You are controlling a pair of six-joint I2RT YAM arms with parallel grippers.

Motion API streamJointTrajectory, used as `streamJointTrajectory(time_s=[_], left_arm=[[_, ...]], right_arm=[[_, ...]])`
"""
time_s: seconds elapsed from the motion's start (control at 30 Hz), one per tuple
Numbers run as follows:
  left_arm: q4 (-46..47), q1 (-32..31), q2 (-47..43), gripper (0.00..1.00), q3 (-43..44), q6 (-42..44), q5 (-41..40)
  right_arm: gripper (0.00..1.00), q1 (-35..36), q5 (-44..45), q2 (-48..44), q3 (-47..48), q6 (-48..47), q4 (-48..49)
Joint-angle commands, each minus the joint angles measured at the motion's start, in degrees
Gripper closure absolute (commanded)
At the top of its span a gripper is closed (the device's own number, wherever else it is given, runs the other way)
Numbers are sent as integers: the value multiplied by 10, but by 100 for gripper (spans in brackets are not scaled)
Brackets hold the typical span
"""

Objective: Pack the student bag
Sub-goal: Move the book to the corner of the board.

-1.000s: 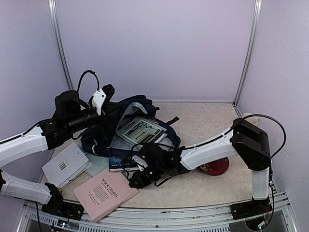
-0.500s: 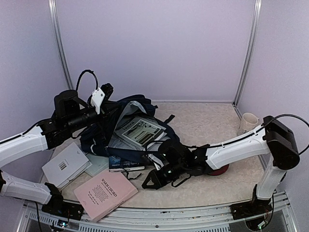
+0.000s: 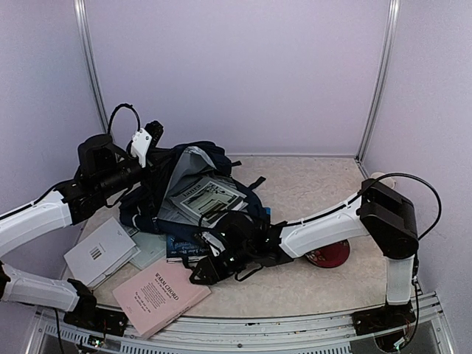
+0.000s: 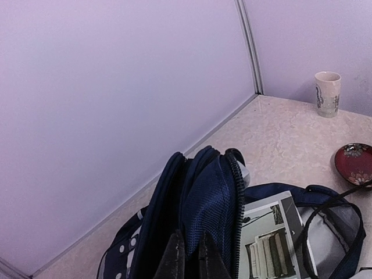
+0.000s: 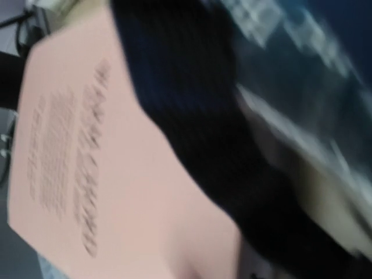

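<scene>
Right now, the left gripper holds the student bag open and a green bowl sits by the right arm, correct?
The bowl by the right arm is red, not green (top external view); the left gripper does hold the student bag open.

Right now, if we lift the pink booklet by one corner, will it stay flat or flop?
Probably flops: the pink booklet looks thin and soft-covered, lying flat on the table. Likely light. Pushed, it should slide, not tip, being so flat.

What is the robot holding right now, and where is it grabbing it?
The left gripper pinches the student bag by the rim of its opening. Whether the right gripper holds anything cannot be told.
</scene>
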Motion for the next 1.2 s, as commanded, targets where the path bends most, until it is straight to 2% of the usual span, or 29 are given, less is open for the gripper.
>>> streamJointTrajectory(time_s=[0.0, 0.13, 0.23, 0.4, 0.5, 0.63, 0.73, 0.83, 0.97, 1.07, 1.17], left_arm=[[72, 11, -16, 100, 8, -7, -22], [76, 11, -20, 100, 3, -2, -20], [72, 10, -14, 100, 5, 1, -22], [71, 17, -15, 100, 6, 7, -23], [72, 24, -16, 100, 6, 2, -22], [73, 36, -20, 100, 9, -12, -20], [75, 49, -17, 100, 9, -20, -36], [72, 56, -15, 100, 12, -28, -54], [76, 59, -24, 100, 8, -20, -56], [77, 59, -24, 100, 7, -19, -51], [76, 59, -24, 100, 7, -20, -43]], right_arm=[[54, -3, -23, 49, 46, -8, 6], [54, -1, -45, 60, 47, 4, 39], [54, 3, -51, 76, 67, -4, 11], [62, 6, -69, 76, 59, -1, 10], [56, 6, -59, 75, 38, 13, 1], [55, 8, -5, 24, -23, 25, -8], [53, 15, 22, -5, -35, 17, -38], [51, 30, 29, -2, -17, 0, -71], [51, 31, 18, 22, 22, -6, -30], [55, 21, 32, 53, 62, -15, -21], [58, 17, 9, 83, 91, -21, -17]])
